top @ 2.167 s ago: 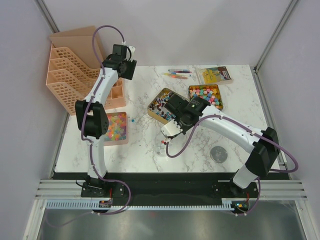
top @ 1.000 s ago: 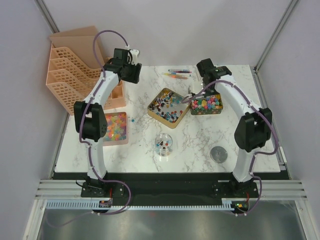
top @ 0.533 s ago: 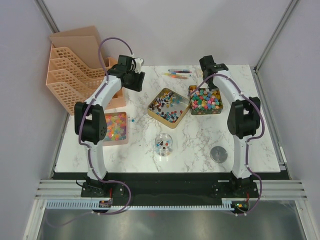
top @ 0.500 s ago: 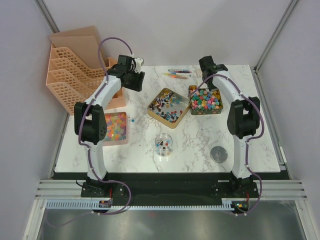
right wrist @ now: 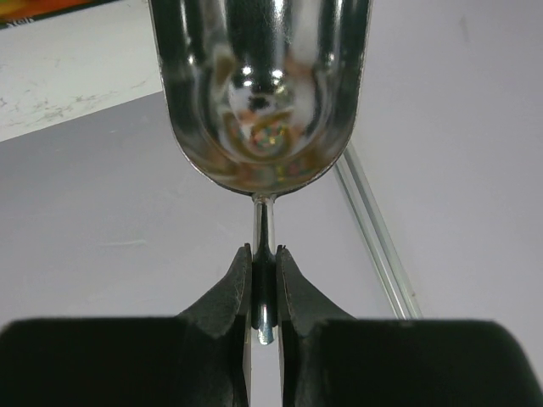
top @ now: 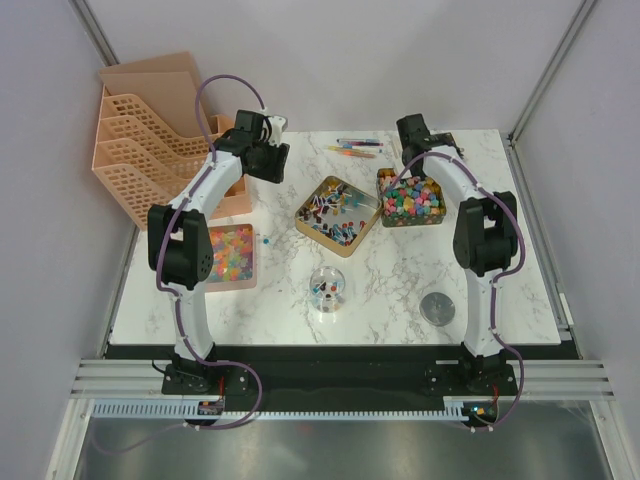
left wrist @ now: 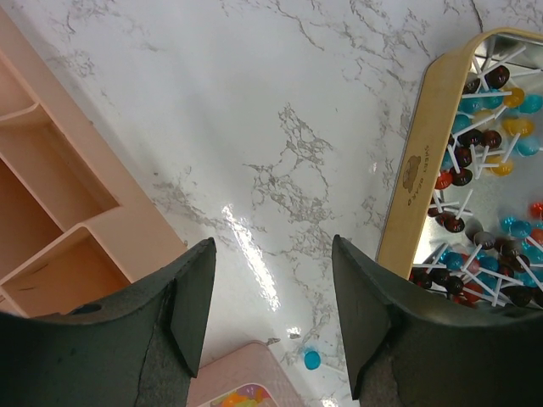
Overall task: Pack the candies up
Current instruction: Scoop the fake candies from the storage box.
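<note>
Marble table (top: 390, 270); right fingers (right wrist: 229, 288), clamped on scoop (right wrist: 263, 93), swung from bowl (top: 328, 287) to candies (top: 410, 198); left fingers (left wrist: 191, 305) apart.

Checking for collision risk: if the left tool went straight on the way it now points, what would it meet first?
The left tool would likely meet bare marble table first, between the pink organiser and the gold lollipop tin; height above it is unclear.
</note>
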Controlling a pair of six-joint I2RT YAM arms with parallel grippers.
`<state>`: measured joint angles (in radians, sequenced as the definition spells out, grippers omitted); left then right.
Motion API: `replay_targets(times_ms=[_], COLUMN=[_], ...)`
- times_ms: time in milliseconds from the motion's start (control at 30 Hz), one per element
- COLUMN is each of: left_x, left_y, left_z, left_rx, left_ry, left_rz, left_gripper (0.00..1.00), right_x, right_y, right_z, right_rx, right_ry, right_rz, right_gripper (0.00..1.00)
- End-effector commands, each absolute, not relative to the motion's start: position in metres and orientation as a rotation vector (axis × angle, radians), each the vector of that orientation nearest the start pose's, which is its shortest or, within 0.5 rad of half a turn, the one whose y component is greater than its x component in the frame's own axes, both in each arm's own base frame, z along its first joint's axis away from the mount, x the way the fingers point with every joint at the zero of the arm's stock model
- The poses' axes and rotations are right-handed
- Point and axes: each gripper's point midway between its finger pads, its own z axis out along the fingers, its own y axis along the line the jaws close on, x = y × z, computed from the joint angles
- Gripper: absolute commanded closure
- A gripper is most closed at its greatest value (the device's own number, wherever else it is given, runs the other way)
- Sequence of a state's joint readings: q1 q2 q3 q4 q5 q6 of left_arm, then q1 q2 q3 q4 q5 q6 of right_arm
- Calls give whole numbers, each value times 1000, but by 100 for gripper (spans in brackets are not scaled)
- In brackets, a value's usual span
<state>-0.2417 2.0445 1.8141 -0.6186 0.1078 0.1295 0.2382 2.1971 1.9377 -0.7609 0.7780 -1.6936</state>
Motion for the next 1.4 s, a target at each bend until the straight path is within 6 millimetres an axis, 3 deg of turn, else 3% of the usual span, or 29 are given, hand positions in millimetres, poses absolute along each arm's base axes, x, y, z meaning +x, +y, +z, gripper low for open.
replay_targets(times_ms=[0, 233, 367, 733, 900, 1367], left_x=[510, 508, 506, 502, 503, 498], left_y=[-140, -140, -142, -149, -150, -143], left_z=[161, 160, 158, 149, 149, 142], left_rx=[451, 442, 441, 470, 482, 504], left_ry=[2314, 2321, 2327, 2338, 2331, 2336], left_rz=[-198, -204, -213, -186, -162, -78], left_gripper=[36, 36, 36, 36, 36, 36], right_x=[546, 529, 532, 527, 518, 518], right_y=[-34, -37, -34, -2, 6, 26], right_z=[188, 165, 159, 143, 128, 103], right_rx=[-2196, -2301, -2283, -2391, -2461, -2604], right_ry=[1886, 1791, 1797, 1602, 1552, 1407], right_rz=[-1547, -1581, -1555, -1367, -1318, -1145], right_gripper=[100, 100, 100, 100, 100, 100])
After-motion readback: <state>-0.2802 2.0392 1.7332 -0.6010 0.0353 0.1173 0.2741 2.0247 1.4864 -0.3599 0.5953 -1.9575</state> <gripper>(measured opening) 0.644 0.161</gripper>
